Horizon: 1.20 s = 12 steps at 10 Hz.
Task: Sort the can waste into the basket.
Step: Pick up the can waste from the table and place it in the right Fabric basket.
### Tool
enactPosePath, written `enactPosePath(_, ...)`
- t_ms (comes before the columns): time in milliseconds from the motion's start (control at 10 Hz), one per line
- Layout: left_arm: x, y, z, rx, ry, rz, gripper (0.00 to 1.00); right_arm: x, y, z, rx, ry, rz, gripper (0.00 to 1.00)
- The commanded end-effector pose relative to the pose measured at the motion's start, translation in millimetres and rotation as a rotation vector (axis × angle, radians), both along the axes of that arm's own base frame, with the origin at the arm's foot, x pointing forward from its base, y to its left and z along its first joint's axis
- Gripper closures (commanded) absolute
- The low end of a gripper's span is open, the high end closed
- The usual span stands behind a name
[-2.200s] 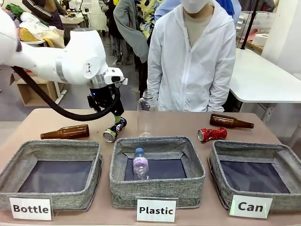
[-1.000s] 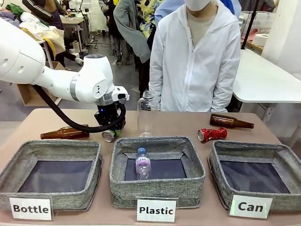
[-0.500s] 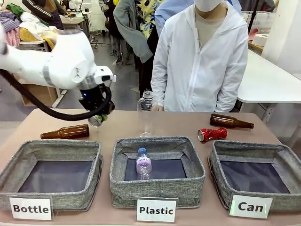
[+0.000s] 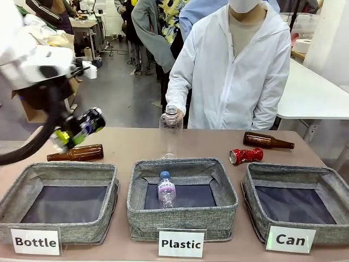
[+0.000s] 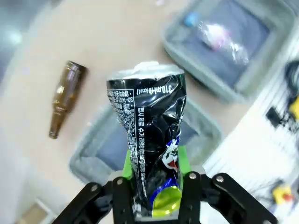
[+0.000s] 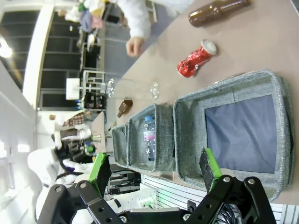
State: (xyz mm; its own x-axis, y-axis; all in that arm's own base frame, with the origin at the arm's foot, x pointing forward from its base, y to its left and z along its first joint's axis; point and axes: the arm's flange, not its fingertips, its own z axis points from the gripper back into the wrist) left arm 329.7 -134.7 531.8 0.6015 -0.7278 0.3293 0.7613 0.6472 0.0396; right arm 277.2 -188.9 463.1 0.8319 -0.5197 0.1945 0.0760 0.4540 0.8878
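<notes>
Black-and-blue can [image 4: 90,123] is off the table [image 4: 207,143], tilted in the air over the far left part, above a brown glass bottle [image 4: 75,153] lying on its side there. Left gripper [image 4: 70,135] has it clamped (the arm is motion-blurred in the front view). In the left wrist view the can [image 5: 148,135] is crushed and dented and stands up between the green pads [image 5: 127,163], jaws closed narrow on its lower end. Below it in that view are the brown bottle [image 5: 65,105] on the table and a corner of the Bottle basket [image 5: 91,149].

Red can [image 4: 245,155] lies on its side near the table's far right, just behind the far left corner of the Can basket [image 4: 253,210]. The right wrist view shows a small gap between the can [image 6: 196,58] and the basket [image 6: 275,135].

The Can basket sits at the near right corner, dark lining showing, with a white "Can" sign [image 4: 290,239] on its front.

Right gripper [image 6: 156,170] is spread wide with nothing between the fingers [image 6: 210,168], and it looks across the Can basket from the near side.

A second brown bottle [image 4: 268,141] lies behind the red can, toward the far right edge. A clear plastic bottle [image 4: 170,131] stands upright at the middle of the far edge, with the person's hand [image 4: 179,113] at its neck. The Plastic basket [image 4: 139,204] is at the middle of the near edge and holds a small plastic bottle [image 4: 165,188]. The Bottle basket [image 4: 16,194] is at the near left corner.
</notes>
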Motion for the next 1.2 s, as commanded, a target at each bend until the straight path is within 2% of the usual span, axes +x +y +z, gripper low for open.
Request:
enactPosePath(0, -54, 14, -9, 0.023, -0.104, -0.286, 1.00, 2, -2, 1, 0.007, -0.037, 0.003, 0.00)
enactPosePath(100, -52, 14, -13, -0.003, -0.110, -0.219, 1.00, 2, -2, 1, 0.007, -0.037, 0.003, 0.00)
enactPosePath(200, -36, 4, -2, 0.029, -0.036, -0.147, 1.00, 2, -2, 1, 0.007, -0.037, 0.003, 0.00)
enactPosePath(400, -36, 4, -2, 0.029, -0.036, -0.147, 1.00, 2, -2, 1, 0.007, -0.037, 0.003, 0.00)
enactPosePath(500, -53, 5, -2, 0.025, -0.062, -0.204, 0.59, 2, -2, 1, 0.007, -0.037, 0.003, 0.00)
enactPosePath(600, -58, -28, 2, 0.157, -0.135, -0.291, 0.59, 2, -2, 1, 0.007, -0.037, 0.003, 0.00)
enactPosePath(700, -28, -29, 15, 0.153, -0.095, -0.304, 0.59, 2, -2, 1, 0.007, -0.037, 0.003, 0.00)
enactPosePath(800, -3, -34, 19, 0.157, -0.078, -0.382, 0.59, 2, -2, 1, 0.007, -0.037, 0.003, 0.00)
enactPosePath(900, 16, -41, 24, 0.151, -0.100, -0.542, 0.59, 2, -2, 1, 0.007, -0.037, 0.003, 0.00)
enactPosePath(1000, 24, -38, 30, 0.099, -0.163, -0.734, 0.59, 2, -2, 1, 0.007, -0.037, 0.003, 0.00)
enactPosePath(1100, 24, -19, 33, 0.033, -0.210, -0.815, 0.59, 2, -2, 1, 0.007, -0.037, 0.003, 0.00)
